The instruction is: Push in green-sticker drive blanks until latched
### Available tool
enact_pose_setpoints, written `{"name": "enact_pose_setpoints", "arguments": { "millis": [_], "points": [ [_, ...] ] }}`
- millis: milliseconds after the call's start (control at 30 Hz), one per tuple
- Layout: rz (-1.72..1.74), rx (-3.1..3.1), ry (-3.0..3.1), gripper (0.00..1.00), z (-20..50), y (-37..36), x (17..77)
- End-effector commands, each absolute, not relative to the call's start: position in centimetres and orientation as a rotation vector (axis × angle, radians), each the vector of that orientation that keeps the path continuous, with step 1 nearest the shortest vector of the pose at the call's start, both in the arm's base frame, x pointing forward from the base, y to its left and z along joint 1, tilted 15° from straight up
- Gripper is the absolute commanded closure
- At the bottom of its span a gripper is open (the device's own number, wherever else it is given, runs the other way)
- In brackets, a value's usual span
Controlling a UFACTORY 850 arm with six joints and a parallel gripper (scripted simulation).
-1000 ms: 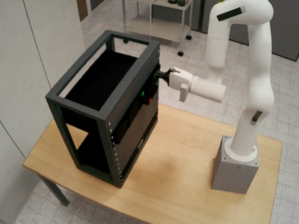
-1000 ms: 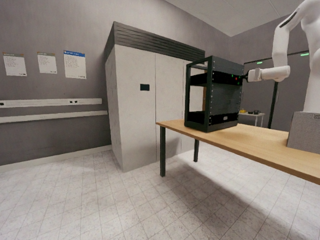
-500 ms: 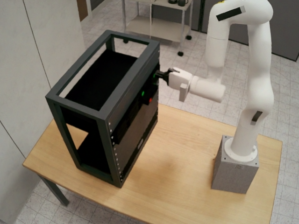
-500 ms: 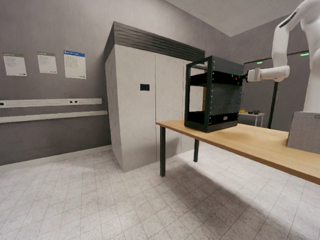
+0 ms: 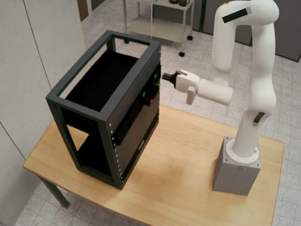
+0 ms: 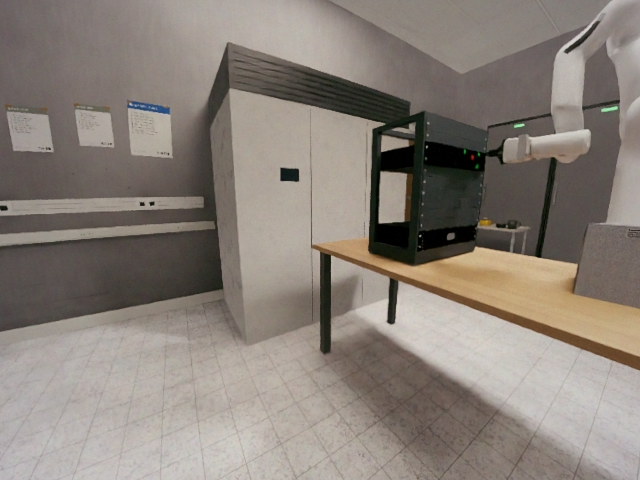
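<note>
The drive blanks sat in the upper row of the rack's front face, toward its far end. The farthest blank carried a green sticker [image 5: 155, 76], the next one a red sticker [image 5: 144, 93], and the nearest of the three a second green sticker [image 5: 151, 100]. In the top view the blank with the red sticker and its nearer green-marked neighbour stood out a little from the face; I could not tell how deep the farthest blank sat. The dark rack [image 5: 78, 66] stood upright on the left part of the desk [image 5: 184, 146], its open frame showing black shelves inside and a row of pale screw holes down its near front post.

My hand [image 5: 165, 76] pointed level at the farthest green sticker, just to the right of the face, with a small gap showing between my black fingertips and the rack. My fingers were pressed together with nothing between them. In the exterior view my hand [image 6: 495, 153] lay at the height of the sticker row, close by the rack's right edge.

My white arm [image 5: 260, 80] rose from a grey pedestal [image 5: 221, 180] at the right end of the desk. Beyond, on the tiled floor, stood a wheeled cart [image 5: 184, 21]
</note>
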State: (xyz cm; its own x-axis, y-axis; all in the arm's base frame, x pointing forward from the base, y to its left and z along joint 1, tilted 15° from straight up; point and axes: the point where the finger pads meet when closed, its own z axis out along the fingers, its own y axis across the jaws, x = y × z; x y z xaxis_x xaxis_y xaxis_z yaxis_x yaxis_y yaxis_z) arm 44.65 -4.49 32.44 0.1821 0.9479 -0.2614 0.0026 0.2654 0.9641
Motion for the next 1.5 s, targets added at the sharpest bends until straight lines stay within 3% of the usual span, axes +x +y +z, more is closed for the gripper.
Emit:
{"name": "enact_pose_setpoints", "arguments": {
  "millis": [0,333,1467],
  "points": [
    [0.893,1.076,1.174,1.00,32.4,-4.0,42.2],
    [0.893,1.076,1.174,1.00,32.2,-3.3,38.4],
    [0.893,1.076,1.174,1.00,32.2,-3.3,38.1]
  ]
}}
